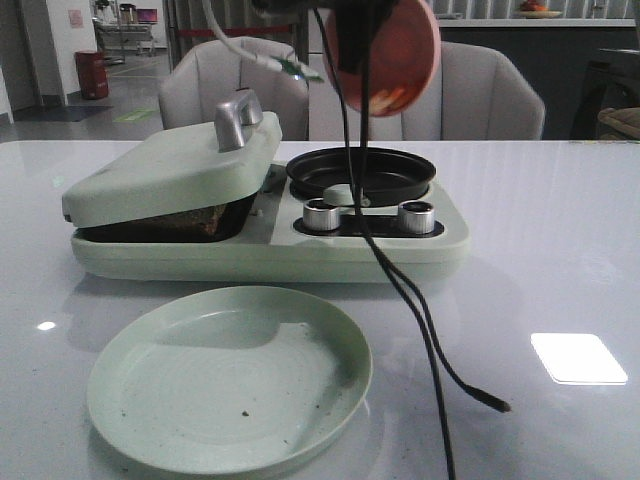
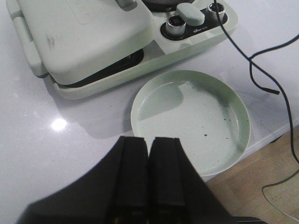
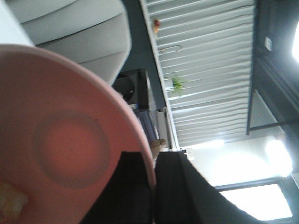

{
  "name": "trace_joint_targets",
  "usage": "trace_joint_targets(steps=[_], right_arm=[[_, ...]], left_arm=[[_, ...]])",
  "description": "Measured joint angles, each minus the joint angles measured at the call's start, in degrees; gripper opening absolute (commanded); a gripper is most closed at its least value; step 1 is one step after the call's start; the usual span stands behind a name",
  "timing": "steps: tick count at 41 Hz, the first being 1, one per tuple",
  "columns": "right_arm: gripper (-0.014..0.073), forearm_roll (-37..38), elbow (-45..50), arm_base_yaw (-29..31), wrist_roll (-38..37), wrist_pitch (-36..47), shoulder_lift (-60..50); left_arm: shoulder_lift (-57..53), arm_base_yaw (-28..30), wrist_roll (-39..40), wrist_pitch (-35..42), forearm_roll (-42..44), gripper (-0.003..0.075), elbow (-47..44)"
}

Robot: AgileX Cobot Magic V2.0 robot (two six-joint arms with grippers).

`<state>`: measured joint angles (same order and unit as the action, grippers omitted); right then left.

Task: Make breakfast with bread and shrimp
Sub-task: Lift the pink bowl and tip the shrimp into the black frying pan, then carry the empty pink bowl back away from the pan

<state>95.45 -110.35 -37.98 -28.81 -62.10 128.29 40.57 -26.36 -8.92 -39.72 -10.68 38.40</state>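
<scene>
Right gripper (image 3: 154,196) is clamping the rim of a pink bowl (image 1: 385,55), tipping it on edge above the black pan (image 1: 360,172), opening facing the camera. A pale shrimp (image 3: 11,200) piece is clinging inside. Bread (image 1: 190,220) is lying flat under the green lid (image 1: 170,165). Left gripper (image 2: 148,177), closed and empty, is hovering near the green plate (image 2: 233,140).

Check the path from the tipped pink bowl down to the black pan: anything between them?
Nothing solid blocks it. The pink bowl, clamped at its rim by the right gripper, hangs tilted above the black pan, which is open. Only the black cable hanging from the arm crosses that gap.
</scene>
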Motion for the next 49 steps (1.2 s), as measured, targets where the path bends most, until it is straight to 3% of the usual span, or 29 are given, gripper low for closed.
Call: trace_joint_targets(steps=[17,34,37,49], right_arm=[[0.0045,2.25,2.36,-0.09,0.0,-3.9,0.35],[0.0045,1.59,-3.21,-0.56,0.0,-5.7,-1.92],[0.0045,-2.31,-3.21,-0.56,0.0,-5.78,-2.85],[0.0045,-30.38,-3.21,4.23,-0.49,-5.25,-11.93]], left_arm=[[0.0,0.0,0.0,0.0,0.0,0.0101,0.0],[0.0,0.0,0.0,0.0,0.0,0.0101,0.0],[0.0,0.0,0.0,0.0,0.0,0.0101,0.0],[0.0,0.0,0.0,0.0,0.0,0.0101,0.0]])
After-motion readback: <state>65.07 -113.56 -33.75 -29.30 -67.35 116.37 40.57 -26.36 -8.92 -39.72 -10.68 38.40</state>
